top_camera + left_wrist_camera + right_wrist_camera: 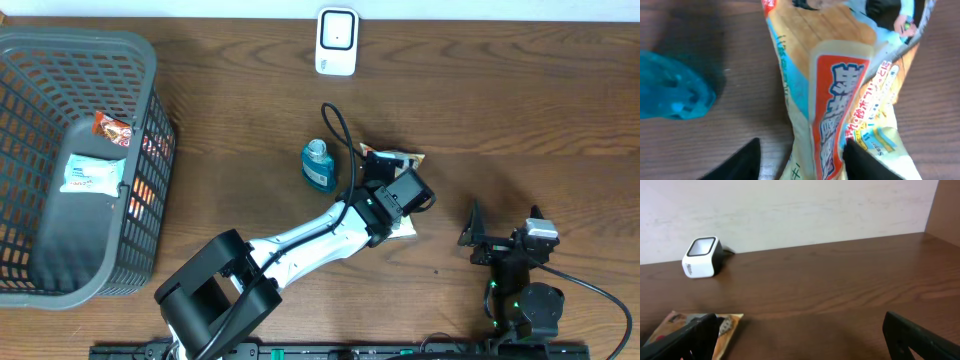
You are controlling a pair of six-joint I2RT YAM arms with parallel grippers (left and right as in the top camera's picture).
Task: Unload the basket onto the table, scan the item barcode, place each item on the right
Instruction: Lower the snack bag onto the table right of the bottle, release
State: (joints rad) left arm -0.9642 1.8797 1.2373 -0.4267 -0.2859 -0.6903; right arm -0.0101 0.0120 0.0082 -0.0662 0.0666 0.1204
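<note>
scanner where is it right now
In the overhead view the white scanner sits top centre, beyond the blue bottle and the snack packet.

Yellow-and-orange printed plastic snack packet (405, 158): mostly hidden overhead beneath left end effector (398, 190); cropped top and bottom in left wrist view. Translucent teal plastic bottle (670, 87): blurred, cut off at left edge.

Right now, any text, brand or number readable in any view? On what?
Nothing can be quoted.
snack packet: Japanese print on the red panel and side, too blurred to read.
wipes pack in the basket: blue print, too small.
scanner: side marking, too small.
</note>
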